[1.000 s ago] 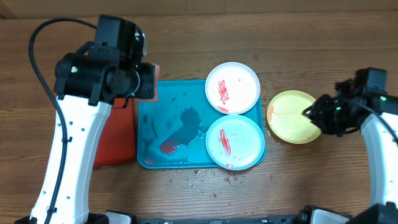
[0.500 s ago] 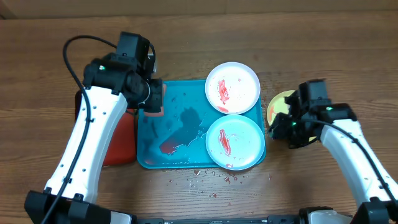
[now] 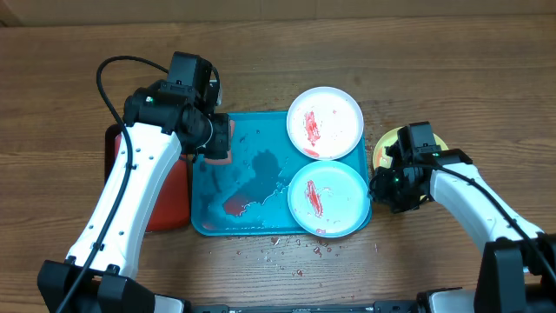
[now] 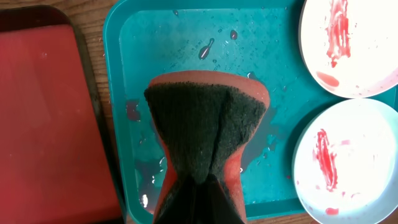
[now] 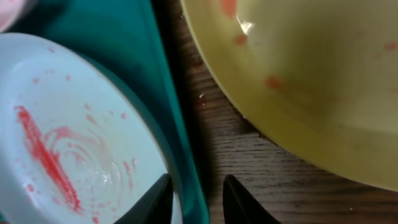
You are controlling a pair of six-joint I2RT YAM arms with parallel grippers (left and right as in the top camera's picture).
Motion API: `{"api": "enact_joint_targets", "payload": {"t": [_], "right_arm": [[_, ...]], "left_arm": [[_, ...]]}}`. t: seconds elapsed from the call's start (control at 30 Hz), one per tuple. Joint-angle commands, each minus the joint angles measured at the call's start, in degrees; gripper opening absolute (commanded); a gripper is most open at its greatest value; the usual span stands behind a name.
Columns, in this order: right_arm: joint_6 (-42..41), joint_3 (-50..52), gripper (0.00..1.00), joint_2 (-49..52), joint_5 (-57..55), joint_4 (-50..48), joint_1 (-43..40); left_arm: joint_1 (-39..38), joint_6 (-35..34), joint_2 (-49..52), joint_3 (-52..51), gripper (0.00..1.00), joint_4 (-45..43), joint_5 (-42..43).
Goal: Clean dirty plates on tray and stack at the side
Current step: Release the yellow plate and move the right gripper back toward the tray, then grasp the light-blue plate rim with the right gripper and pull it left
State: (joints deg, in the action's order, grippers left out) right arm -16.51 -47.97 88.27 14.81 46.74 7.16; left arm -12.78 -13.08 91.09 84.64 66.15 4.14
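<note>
Here my left gripper (image 4: 198,200) was clamped on the one sponge (image 4: 205,118), with the blue tray (image 4: 186,37) wet beneath it. My right gripper (image 5: 200,198) stood open and empty astride the tray's rim, the mint plate (image 5: 81,143) just left of it, the yellow plate (image 5: 311,81) off-tray to its right and the white plate (image 3: 325,123) beyond. That made three plates, two of them on the tray. I judged gripping the mint plate came next, which meant closing my right gripper on its rim.

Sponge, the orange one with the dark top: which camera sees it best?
The left wrist camera. The sponge fills the middle of its picture, pinched by the left pincer. Overhead shows only an orange edge under the left arm. The right wrist camera misses it.
</note>
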Motion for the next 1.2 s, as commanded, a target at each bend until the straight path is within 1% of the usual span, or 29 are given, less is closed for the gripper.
{"api": "enact_joint_targets", "payload": {"t": [0.0, 0.4, 0.5, 0.77, 0.87, 0.9, 1.0, 1.17], "right_arm": [[-0.2, 0.4, 0.28, 0.7, 0.2, -0.2, 0.3], [0.4, 0.4, 0.27, 0.7, 3.3, 0.3, 0.3], [0.4, 0.4, 0.24, 0.7, 3.3, 0.4, 0.7], [0.2, 0.4, 0.23, 0.7, 3.2, 0.1, 4.8], [-3.0, 0.4, 0.23, 0.7, -0.3, -0.2, 6.8], [-3.5, 0.4, 0.20, 0.7, -0.7, -0.2, 7.1], [-3.8, 0.4, 0.04, 0.7, -0.6, -0.2, 7.6], [-4.4, -0.3, 0.04, 0.7, 2.6, -0.2, 9.4]], "left_arm": [[0.0, 1.5, 0.0, -0.1, 0.04, -0.4, 0.8], [0.0, 1.5, 0.0, -0.1, 0.04, -0.5, 0.8], [0.0, 1.5, 0.0, -0.1, 0.04, -0.5, 0.8], [0.0, 1.5, 0.0, -0.1, 0.04, -0.8, 0.8], [0.0, 1.5, 0.0, -0.1, 0.05, -0.8, 0.8], [0.0, 1.5, 0.0, -0.1, 0.04, -0.8, 0.8], [0.0, 1.5, 0.0, -0.1, 0.04, -0.8, 0.8], [0.0, 1.5, 0.0, -0.1, 0.04, -0.9, 0.8]]}}
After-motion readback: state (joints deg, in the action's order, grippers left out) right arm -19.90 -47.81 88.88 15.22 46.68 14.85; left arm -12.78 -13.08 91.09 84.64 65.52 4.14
